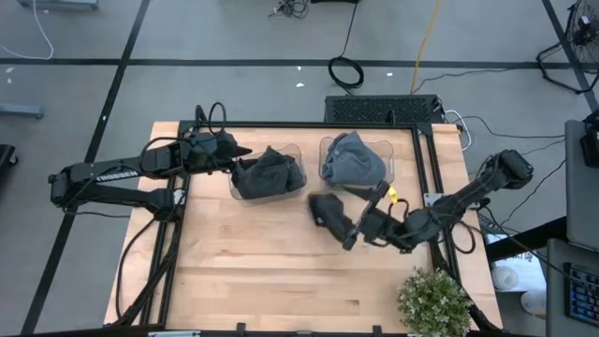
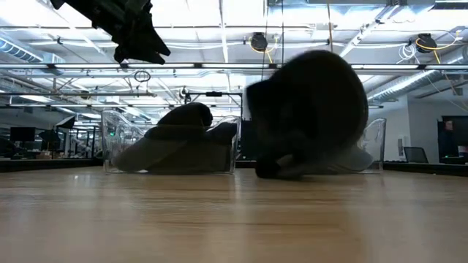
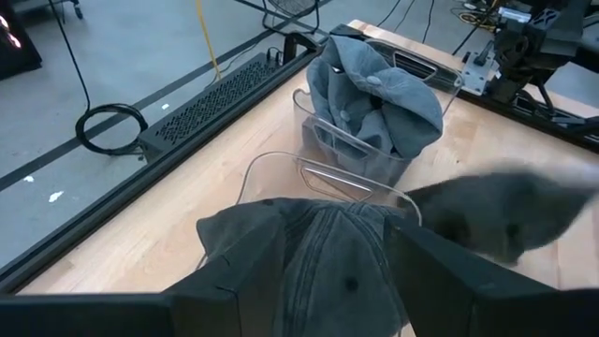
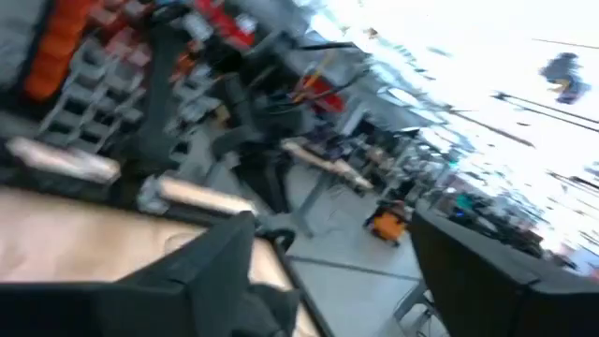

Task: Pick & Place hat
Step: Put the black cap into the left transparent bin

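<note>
A dark grey hat (image 1: 270, 173) lies crumpled in the left clear bin (image 1: 298, 150). A blue-grey hat fills the right clear bin (image 1: 386, 148). A black hat (image 1: 326, 210) is moving in the air just in front of the right bin, and is blurred in the low view (image 2: 307, 109). My left gripper (image 1: 236, 153) hovers open above the left bin's hat (image 3: 318, 253), well clear of it in the low view (image 2: 135, 40). My right gripper (image 1: 348, 234) is raised at the black hat's near right side, with its fingers apart (image 4: 328, 271). My right gripper is open beside the black hat, coming level from the table's right. A dark bit of cloth (image 4: 271, 314) shows by one finger (image 4: 215, 271). The blur keeps me from telling whether finger and hat touch.
A potted plant (image 1: 433, 301) stands at the near right corner. A small yellow piece (image 1: 391, 195) is fixed to my right arm. Black rails (image 1: 426, 168) run along the table's sides. Bare wood (image 1: 271, 281) spreads over the near half.
</note>
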### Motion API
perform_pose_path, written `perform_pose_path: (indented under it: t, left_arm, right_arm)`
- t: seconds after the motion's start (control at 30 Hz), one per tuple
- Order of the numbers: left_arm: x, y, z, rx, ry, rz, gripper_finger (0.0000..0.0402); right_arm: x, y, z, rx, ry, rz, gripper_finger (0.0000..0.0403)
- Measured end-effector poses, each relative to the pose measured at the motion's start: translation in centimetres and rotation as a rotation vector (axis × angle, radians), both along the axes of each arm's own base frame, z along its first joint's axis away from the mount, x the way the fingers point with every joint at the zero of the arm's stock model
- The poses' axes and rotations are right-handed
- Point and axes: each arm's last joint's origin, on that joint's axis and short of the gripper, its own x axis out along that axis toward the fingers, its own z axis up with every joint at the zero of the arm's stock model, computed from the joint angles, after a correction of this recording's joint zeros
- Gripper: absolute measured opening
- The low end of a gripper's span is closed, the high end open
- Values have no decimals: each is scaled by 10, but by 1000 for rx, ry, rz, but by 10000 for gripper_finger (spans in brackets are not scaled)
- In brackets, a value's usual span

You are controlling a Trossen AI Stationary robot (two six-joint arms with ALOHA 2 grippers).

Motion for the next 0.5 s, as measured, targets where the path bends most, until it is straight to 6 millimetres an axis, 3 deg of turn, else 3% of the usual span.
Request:
perform_pose_path:
  t: [0.2, 0.37, 0.5]
  left_arm:
    - [0, 0, 0, 0, 0, 0, 196]
    - [0, 0, 0, 0, 1, 0, 196]
    - [0, 0, 0, 0, 1, 0, 196]
  right_arm:
    - [7, 17, 12, 28, 159, 70, 322]
    - [5, 17, 8, 58, 202, -68, 327]
    - [-12, 12, -3, 299, 150, -98, 316]
